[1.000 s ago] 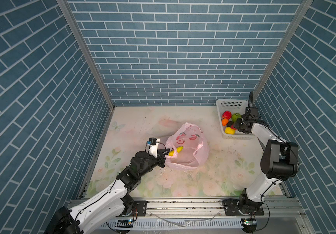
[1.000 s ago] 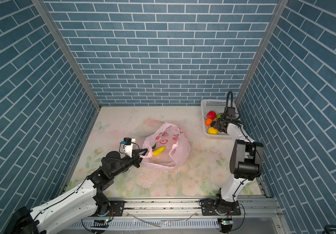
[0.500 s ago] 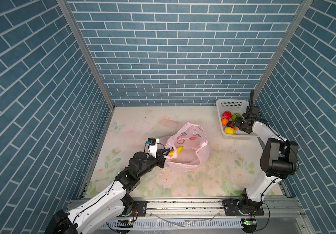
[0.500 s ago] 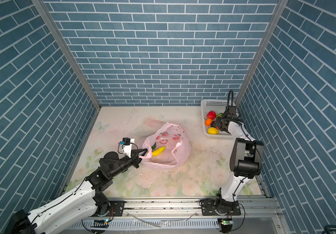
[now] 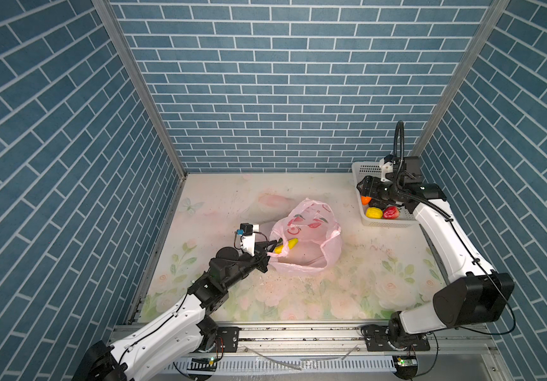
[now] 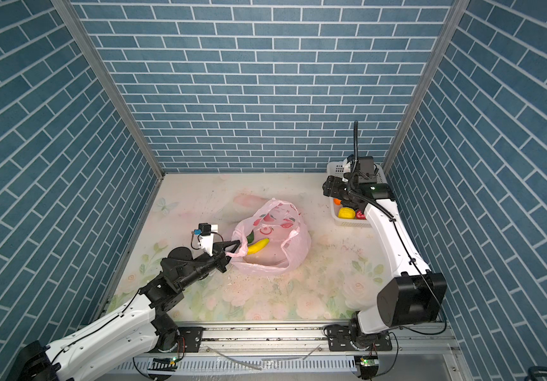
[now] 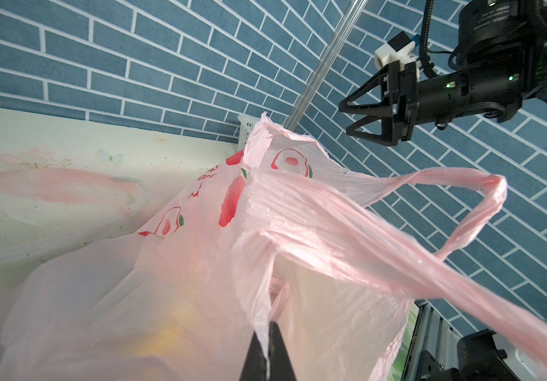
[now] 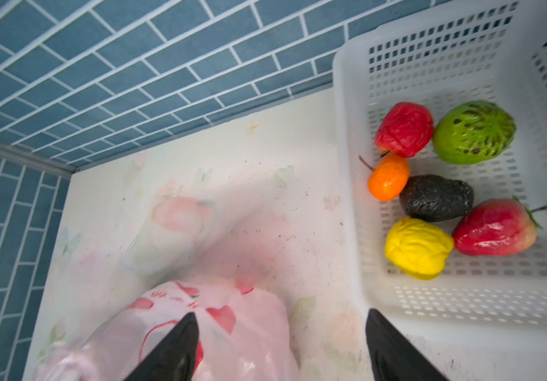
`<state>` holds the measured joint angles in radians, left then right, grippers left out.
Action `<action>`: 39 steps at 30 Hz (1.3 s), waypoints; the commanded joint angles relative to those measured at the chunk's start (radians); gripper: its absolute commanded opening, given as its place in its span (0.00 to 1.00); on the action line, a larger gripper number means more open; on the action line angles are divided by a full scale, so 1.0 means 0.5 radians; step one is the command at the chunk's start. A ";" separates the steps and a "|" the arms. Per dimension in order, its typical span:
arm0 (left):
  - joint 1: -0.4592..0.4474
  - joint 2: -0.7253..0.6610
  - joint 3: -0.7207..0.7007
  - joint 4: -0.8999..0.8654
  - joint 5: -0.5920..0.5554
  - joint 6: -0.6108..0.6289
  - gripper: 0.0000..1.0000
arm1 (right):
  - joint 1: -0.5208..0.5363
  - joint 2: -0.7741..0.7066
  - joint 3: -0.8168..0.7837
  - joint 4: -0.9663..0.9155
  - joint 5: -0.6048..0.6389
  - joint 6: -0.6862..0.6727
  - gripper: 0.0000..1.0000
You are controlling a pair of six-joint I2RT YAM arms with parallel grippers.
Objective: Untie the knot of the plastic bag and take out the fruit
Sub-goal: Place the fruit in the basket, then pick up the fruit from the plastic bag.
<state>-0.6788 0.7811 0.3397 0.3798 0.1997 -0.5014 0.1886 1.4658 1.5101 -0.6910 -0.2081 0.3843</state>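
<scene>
Floral tabletop, we see right gripper just gone wide and empty by the basket, fruit dropped in, left gripper clamped on plastic bag, banana left inside.

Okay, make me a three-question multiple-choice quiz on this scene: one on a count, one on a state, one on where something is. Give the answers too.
1. How many fruits lie in the white basket?
A four
B eight
C six

2. The left hand is:
A open
B shut on the plastic bag
C shut on a fruit

3. Where is the yellow banana?
A inside the bag
B in the basket
C on the bare table

Answers:
1 C, the right wrist view shows six in the basket.
2 B, the left wrist view shows it pinching the pink film.
3 A, both top views show it within the bag's open mouth.
</scene>
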 commanded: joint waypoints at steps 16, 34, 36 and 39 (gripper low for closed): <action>0.014 0.003 0.021 0.120 -0.095 -0.021 0.05 | 0.927 0.253 0.648 -0.531 -0.333 -0.057 0.76; 0.020 0.061 -0.022 0.351 -0.200 -0.125 0.05 | 1.488 0.158 -0.568 0.142 0.344 -0.337 0.66; 0.030 0.072 -0.017 0.379 -0.203 -0.140 0.05 | 1.537 0.160 -0.658 0.171 0.353 -0.351 0.64; 0.050 0.082 -0.017 0.430 -0.209 -0.175 0.05 | 1.616 0.169 -0.783 0.197 0.373 -0.381 0.63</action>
<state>-0.6678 0.8204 0.3367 0.5312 0.1055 -0.5705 0.9684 1.5822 1.1790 -0.6403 -0.0692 0.2520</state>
